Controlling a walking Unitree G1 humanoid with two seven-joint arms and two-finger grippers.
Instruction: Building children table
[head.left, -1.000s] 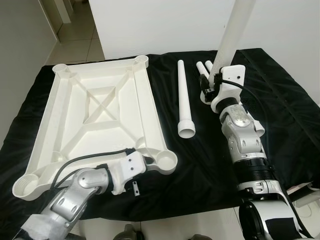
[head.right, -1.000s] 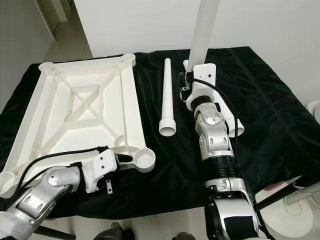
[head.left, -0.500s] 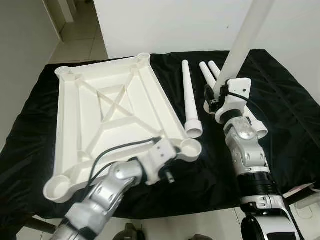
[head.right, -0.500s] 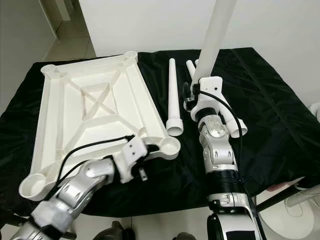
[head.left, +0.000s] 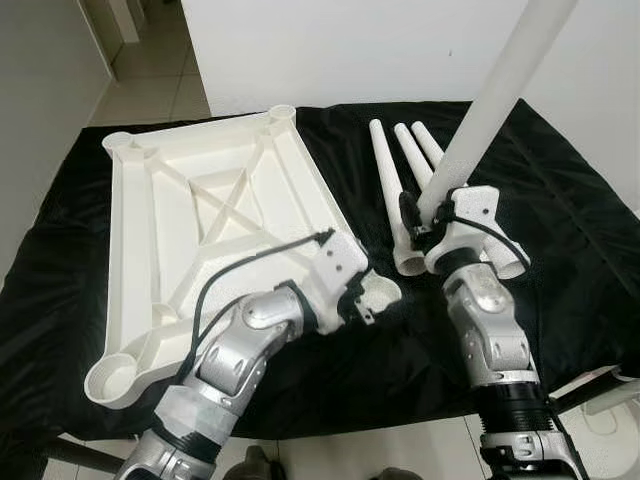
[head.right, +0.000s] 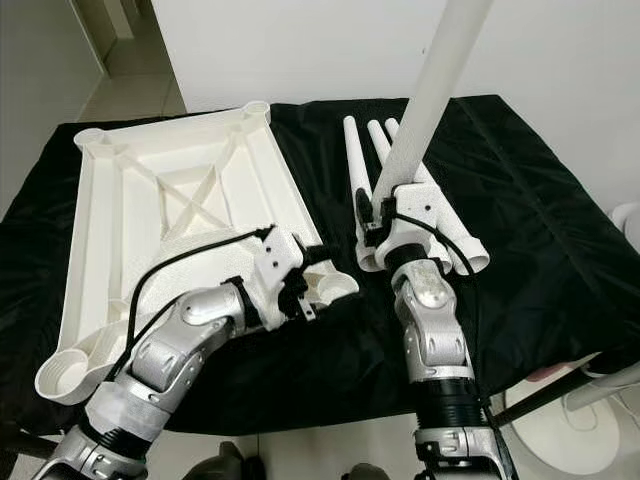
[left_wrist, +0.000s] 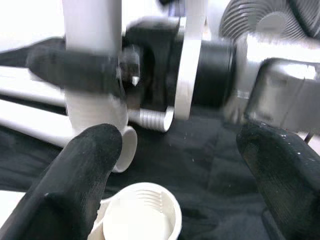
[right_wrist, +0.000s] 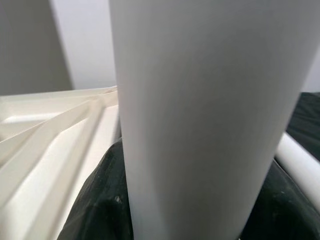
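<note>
Tabletop (head.left: 200, 200) lies upside down on black cloth (head.left: 570, 180), its near corner socket (head.left: 380, 292) just ahead of the left gripper (left_wrist: 165, 175), whose fingers are spread wide either side of it. Just right of the socket, the right gripper (head.left: 425, 215) is clamped on a leg (head.left: 500, 95), its long axis near upright, tilted right. Beyond lie three spare legs (head.left: 405, 160).

Both arms are showing silver, rounded metal segments joined by black ribbed collars. A white housing is capping each wrist, with a black cable looping along it. The left gripper (left_wrist: 175, 165) and right gripper (head.left: 425, 212) are wearing matte black fingers (left_wrist: 82, 165).
</note>
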